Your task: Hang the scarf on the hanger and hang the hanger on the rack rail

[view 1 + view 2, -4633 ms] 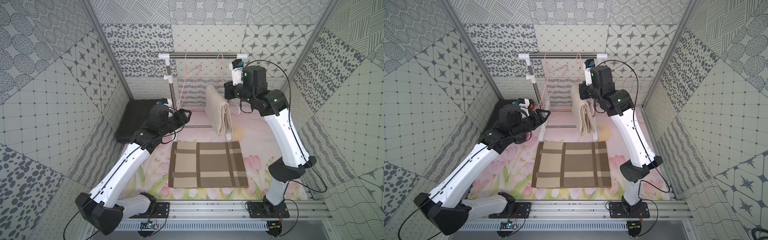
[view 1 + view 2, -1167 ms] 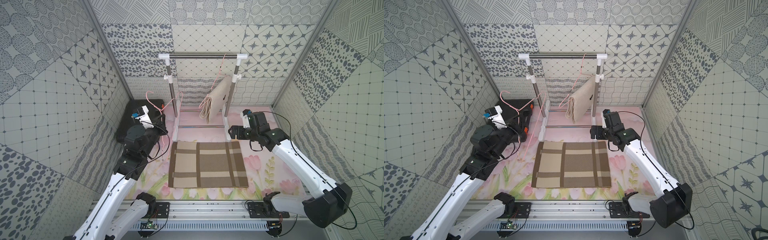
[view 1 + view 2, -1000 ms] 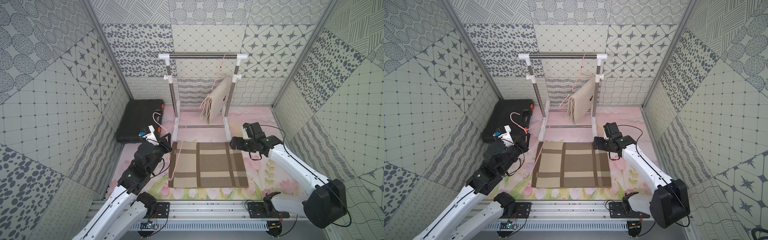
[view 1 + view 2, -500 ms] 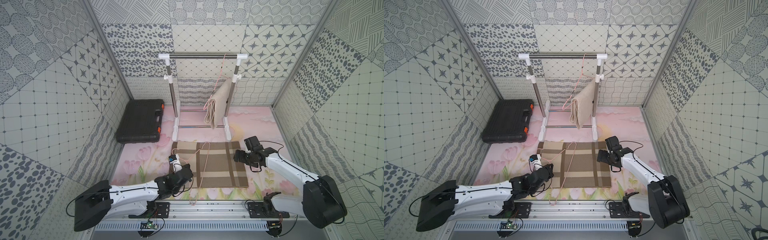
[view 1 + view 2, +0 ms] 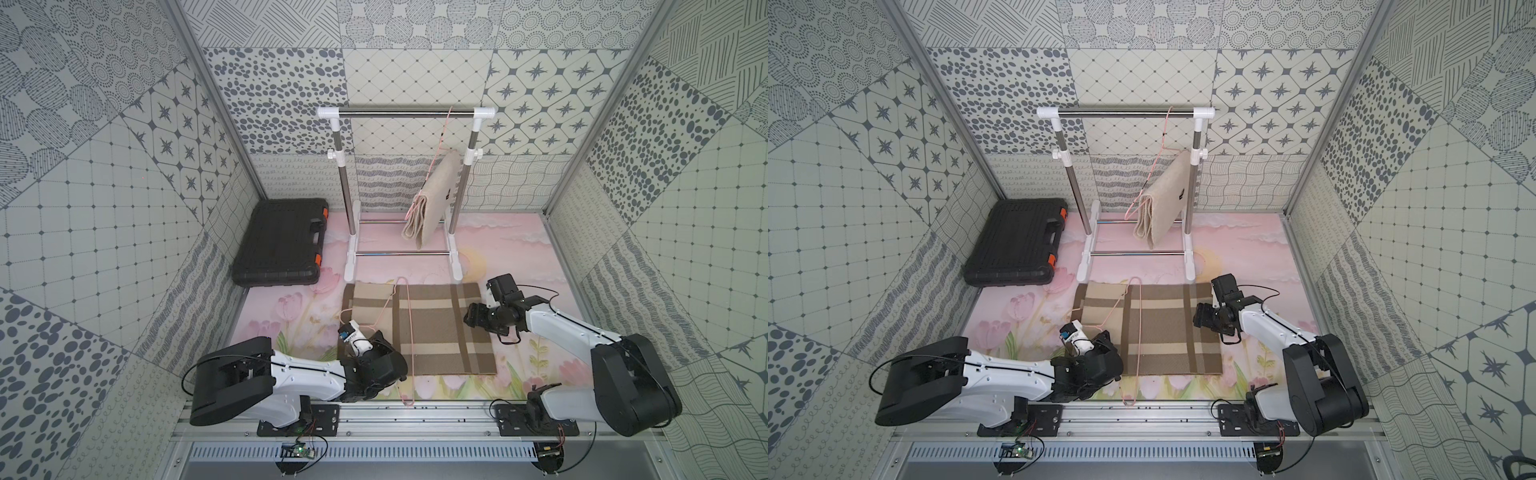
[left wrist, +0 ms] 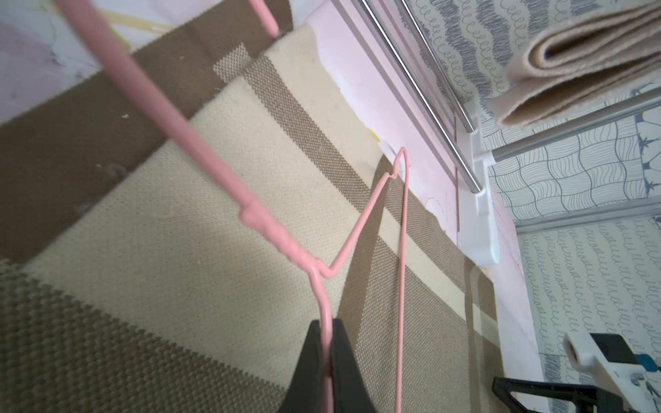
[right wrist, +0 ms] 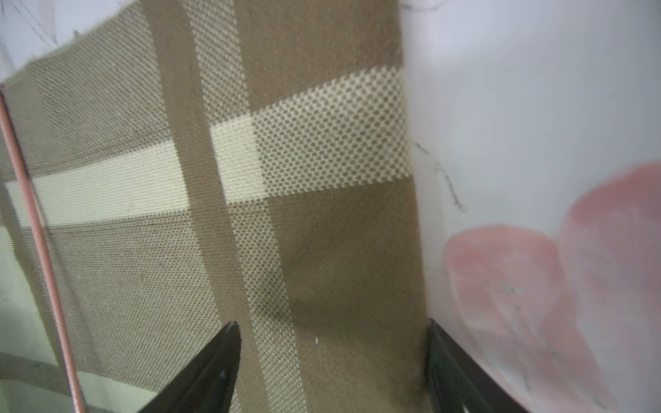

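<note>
Hanger (image 6: pixel 200 152) clamped in left jaws; right jaws apart, straddling scarf (image 7: pixel 322 232) edge.

We see the pink hanger (image 6: pixel 204 161) slanting over the left part of the plaid scarf (image 5: pixel 440 332), barring a reach there; the scarf's right half lies uncovered. Behind, the rack (image 5: pixel 405 111) stands with a folded beige cloth (image 5: pixel 432 199) filling its right side, its left side open. A black case (image 5: pixel 276 243) blocks the far left corner; bare mat (image 5: pixel 515 249) lies far right.
</note>
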`<state>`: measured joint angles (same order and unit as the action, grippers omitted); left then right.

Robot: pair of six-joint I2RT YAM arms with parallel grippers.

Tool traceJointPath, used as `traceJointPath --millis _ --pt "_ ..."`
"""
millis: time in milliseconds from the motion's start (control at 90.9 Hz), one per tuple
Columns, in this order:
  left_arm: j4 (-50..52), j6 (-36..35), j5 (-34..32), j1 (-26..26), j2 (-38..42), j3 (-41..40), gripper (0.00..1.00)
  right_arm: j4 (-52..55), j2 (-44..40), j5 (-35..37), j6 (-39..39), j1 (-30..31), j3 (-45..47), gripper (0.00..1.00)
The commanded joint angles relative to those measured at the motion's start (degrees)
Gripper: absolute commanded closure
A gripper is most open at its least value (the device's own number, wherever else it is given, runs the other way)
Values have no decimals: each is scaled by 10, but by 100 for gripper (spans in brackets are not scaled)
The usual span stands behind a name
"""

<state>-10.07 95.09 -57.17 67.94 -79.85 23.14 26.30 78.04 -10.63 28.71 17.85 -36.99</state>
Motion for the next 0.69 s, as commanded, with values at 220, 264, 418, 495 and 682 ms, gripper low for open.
traceJointPath --millis 220,264,418,495,682 --pt "-184 -82 -37 -33 -85 -49 100 -16 -7 -50 -14 -1 10 59" --pt "-242 -123 -23 -39 -97 -56 100 -11 -18 -52 -13 0 9 73" --pt "-256 -182 9 -46 -98 -42 100 41 -58 -56 -9 41 -50 100" --pt "-238 -188 13 -47 -88 -39 100 68 -54 -59 -3 92 -118 100" --pt "-148 -163 6 -45 -45 -32 100 26 53 -96 45 214 -264 100"
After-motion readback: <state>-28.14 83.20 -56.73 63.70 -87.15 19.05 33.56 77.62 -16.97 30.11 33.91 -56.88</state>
